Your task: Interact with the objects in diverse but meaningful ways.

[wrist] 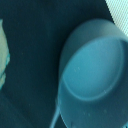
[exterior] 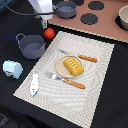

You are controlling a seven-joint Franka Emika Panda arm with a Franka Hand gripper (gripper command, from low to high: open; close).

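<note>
Matt grey pot point(exterior: 31, 47), woven placemat point(exterior: 95, 85)

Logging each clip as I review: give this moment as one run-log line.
arm: raised at scene's far edge | gripper: jaws open, nothing seen held | wrist view: pot | tomato: beside pot | bread loaf: on plate

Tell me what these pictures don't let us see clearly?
- Gripper: exterior view, small and blurred; open or shut cannot be told there. The wrist view shows only part of a finger.
- Grey pot: wrist view, blurred and cut off by the edge.
- Bowl: exterior view, cut off by the right edge.
</note>
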